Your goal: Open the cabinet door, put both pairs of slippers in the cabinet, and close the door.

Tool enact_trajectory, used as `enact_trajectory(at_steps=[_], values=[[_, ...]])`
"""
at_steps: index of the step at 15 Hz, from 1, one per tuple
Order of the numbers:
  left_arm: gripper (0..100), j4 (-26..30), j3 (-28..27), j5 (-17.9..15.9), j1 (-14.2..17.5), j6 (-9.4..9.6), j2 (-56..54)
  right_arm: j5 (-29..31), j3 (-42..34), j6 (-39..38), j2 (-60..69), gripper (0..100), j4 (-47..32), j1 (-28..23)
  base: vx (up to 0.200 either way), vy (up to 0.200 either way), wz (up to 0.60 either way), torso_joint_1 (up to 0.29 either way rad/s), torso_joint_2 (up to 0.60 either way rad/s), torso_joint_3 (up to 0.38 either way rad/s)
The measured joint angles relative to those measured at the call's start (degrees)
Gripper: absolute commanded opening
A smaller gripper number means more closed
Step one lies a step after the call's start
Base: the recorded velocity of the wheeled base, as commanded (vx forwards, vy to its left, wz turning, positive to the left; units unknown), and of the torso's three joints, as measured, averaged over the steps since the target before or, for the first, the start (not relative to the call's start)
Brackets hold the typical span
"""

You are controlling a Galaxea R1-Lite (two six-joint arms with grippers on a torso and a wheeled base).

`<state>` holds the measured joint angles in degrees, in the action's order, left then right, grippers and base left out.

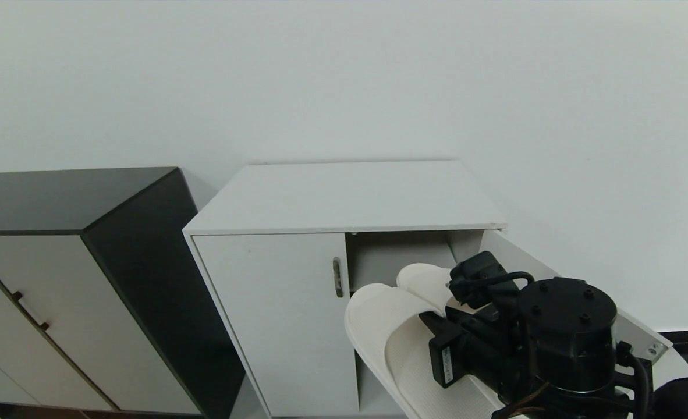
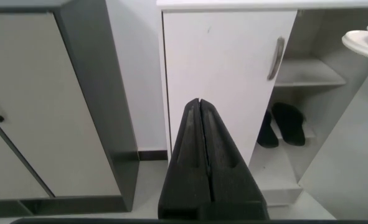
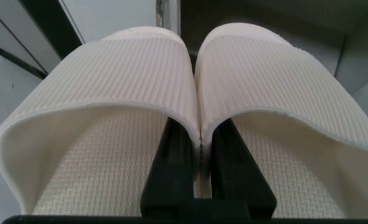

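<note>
Two white slippers [image 1: 379,326], grasped by our right gripper [image 3: 199,146], face the cabinet [image 1: 344,198] at five o'clock; left gripper [image 2: 199,103] clenched.

- Pale grey floor [image 2: 143,183]: a white wooden cabinet [image 1: 344,198] stands on it, right of a black-sided cabinet with pale doors [image 1: 140,279].
- Its bottom shelf [image 2: 277,167]: a pair of black slippers [image 2: 291,123], side by side.

Open cabinet bay [image 1: 402,253] beside shut left door [image 1: 268,314]

Soft, even indoor light
The plain white wall [image 1: 344,75] is evenly bright; the white wooden cabinet [image 1: 344,198] holds mild shadow inside its open compartment.
</note>
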<state>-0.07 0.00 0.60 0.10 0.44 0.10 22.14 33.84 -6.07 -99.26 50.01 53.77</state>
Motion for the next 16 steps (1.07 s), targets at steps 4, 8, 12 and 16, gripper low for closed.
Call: enact_trajectory(at_steps=[4,8,12,16], values=[[0,0.0,0.0,0.0,0.0,0.0,0.0,0.0,-0.1,0.0,-0.1,0,0.0,0.0,0.0,0.0,0.0,-0.199,0.52,0.317],[0,0.0,0.0,0.0,0.0,0.0,0.0,-0.1,-0.1,0.0,-0.1,0,0.1,0.0,0.0,0.0,0.0,-0.173,0.5,0.32],[0,0.0,0.0,0.0,0.0,0.02,0.0,-0.1,0.0,0.0,-0.2,0,0.1,0.0,0.0,0.0,0.0,-0.148,0.48,0.338],[0,0.0,0.0,0.0,0.0,0.0,0.0,-0.1,-0.1,0.0,-0.6,0,0.8,0.0,0.0,0.0,0.0,-0.115,0.46,0.345]])
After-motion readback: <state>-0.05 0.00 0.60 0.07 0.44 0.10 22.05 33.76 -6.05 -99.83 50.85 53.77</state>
